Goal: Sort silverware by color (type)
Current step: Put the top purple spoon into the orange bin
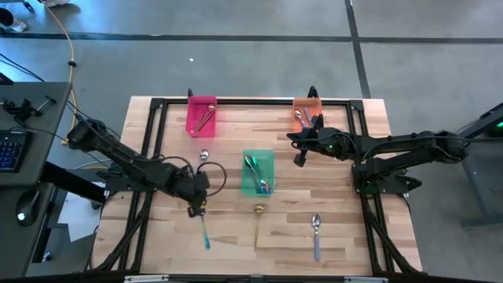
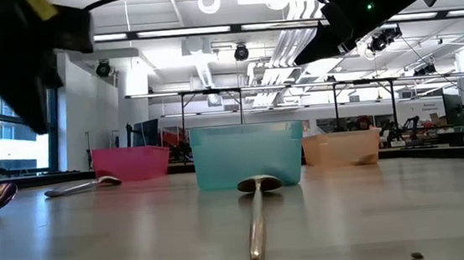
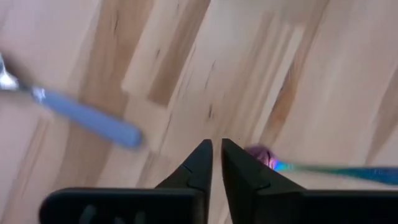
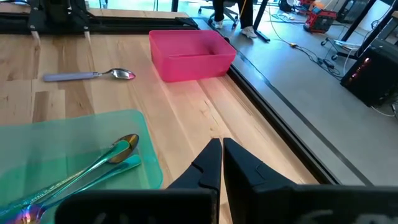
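My left gripper [image 1: 196,207] [image 3: 216,149] is shut and points down over the wood near the table's near-left part. The bowl end [image 3: 262,154] of a teal-handled iridescent spoon [image 1: 204,229] lies flat on the table, well below the fingers. My right gripper [image 1: 299,159] [image 4: 221,148] is shut, holds nothing and hovers between the orange bin [image 1: 308,114] and the green bin [image 1: 258,174]. Loose on the table lie a gold spoon [image 1: 258,223] [image 2: 257,220], a purple-handled spoon [image 1: 316,236] and another pale-handled one [image 1: 203,156] [image 4: 92,75]. My left gripper's shut fingers come from above, with the iridescent spoon's bowl end [image 3: 262,154] on the table well below them. The spoon lies flat on the table.
The pink bin [image 1: 202,115] [image 4: 189,55] holds gold spoons, the green bin [image 4: 74,149] iridescent ones, the orange bin purple-handled ones. A black frame [image 1: 251,101] borders the table's far edge and sides. Bare wood lies between the loose spoons along the near edge.
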